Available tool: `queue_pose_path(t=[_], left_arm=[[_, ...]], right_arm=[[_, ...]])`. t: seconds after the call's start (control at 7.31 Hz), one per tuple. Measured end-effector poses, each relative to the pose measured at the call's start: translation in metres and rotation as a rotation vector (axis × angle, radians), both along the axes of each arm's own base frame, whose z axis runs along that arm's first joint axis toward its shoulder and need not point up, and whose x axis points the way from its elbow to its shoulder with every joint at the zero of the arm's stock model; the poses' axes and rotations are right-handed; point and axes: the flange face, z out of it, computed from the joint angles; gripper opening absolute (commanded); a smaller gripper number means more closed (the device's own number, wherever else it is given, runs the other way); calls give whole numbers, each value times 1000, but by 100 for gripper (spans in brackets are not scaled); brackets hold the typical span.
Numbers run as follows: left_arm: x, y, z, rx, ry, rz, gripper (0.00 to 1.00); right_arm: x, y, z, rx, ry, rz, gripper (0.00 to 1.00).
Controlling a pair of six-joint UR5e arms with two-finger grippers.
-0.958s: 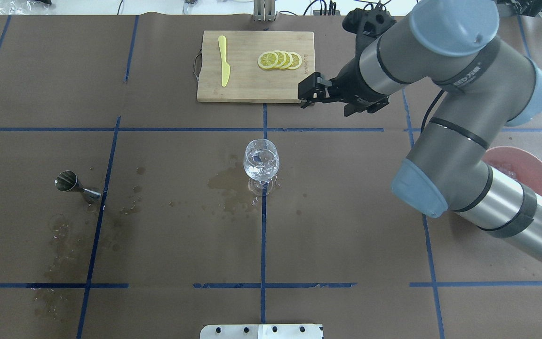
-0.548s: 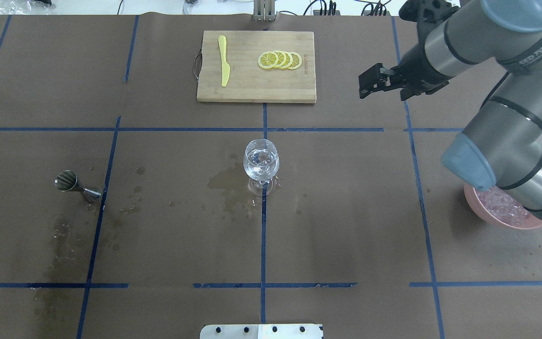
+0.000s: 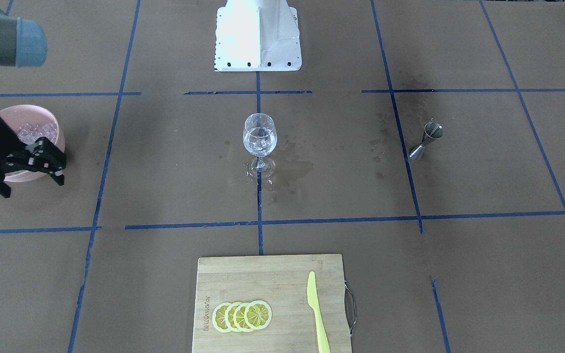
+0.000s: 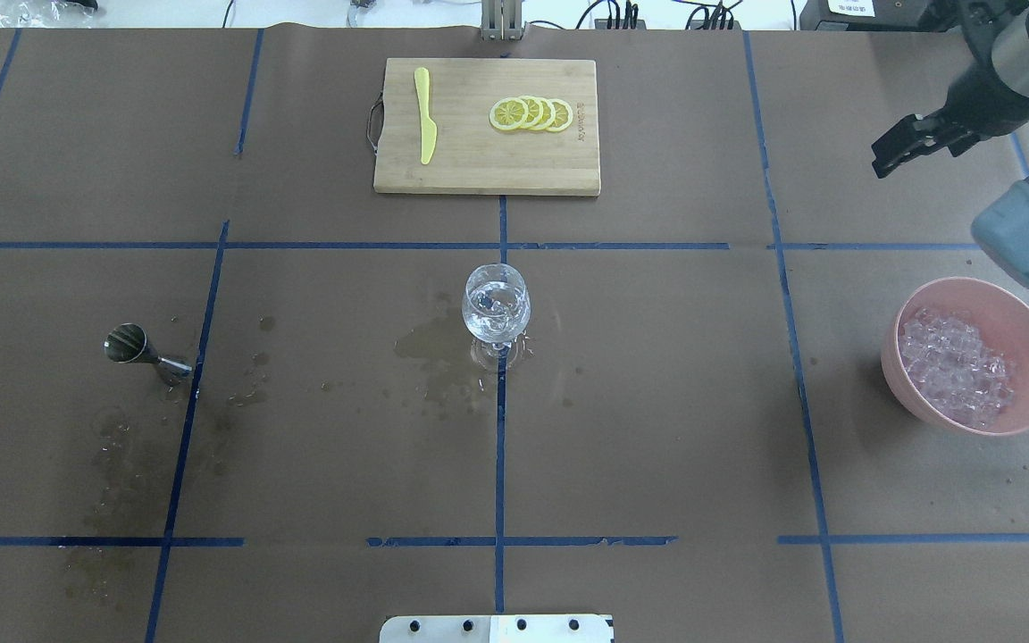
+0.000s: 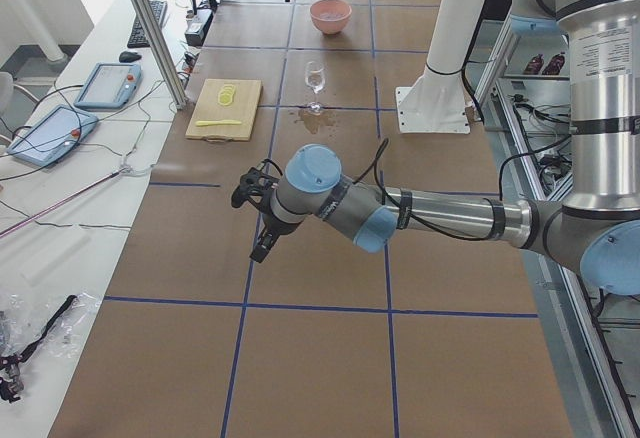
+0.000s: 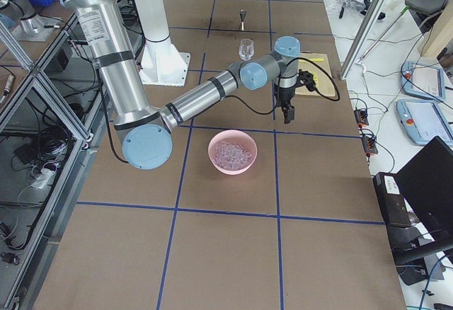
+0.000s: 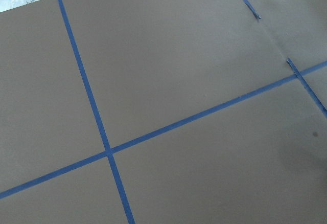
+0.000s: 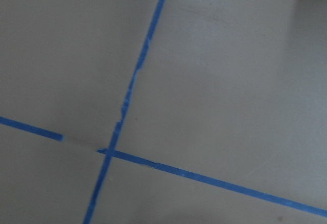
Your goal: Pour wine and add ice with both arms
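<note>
Though colourless, wine (image 4: pixel 496 323) in glass (image 4: pixel 497 290); ice (image 4: pixel 957 371) whitish; right fingers (image 3: pixel 53 151) apart, left fingers (image 5: pixel 262 250) unclear

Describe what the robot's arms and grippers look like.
Right arm and left arm: grey metallic tubes, light-blue caps on the rounded joints, black bands, a thin black cable looping at each wrist. Right gripper: black, two-fingered, angular. No lettering is legible.
</note>
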Motion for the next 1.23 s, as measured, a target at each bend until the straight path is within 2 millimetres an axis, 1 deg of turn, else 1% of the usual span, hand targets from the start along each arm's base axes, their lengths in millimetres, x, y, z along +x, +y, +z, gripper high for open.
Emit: queue_pose_path(t=[0.14,0.27,0.41,0.68,0.82,0.96,1.23], left_arm=[[-22,-11,-3,-4,-34,10,100],[-40,-13,1,-23,-51,11,100],[-49,-9,20,-61,-50,8,100],[-51,7,83,-118,-39,7,100],[-49,16,110,-139,-35,7,100],[-45,16,120,-160,-31,-5,100],[-32,5,123,-232,-51,-43,100]], right_arm=[[22,2,24,-18,0,-20,100],[39,7,41,-43,-19,-25,100],[47,11,55,-67,-30,-25,100],[52,14,81,-111,-25,-25,100],[55,21,97,-141,-17,-21,100],[60,28,111,-167,-10,-14,100],[77,39,134,-209,-1,10,100]])
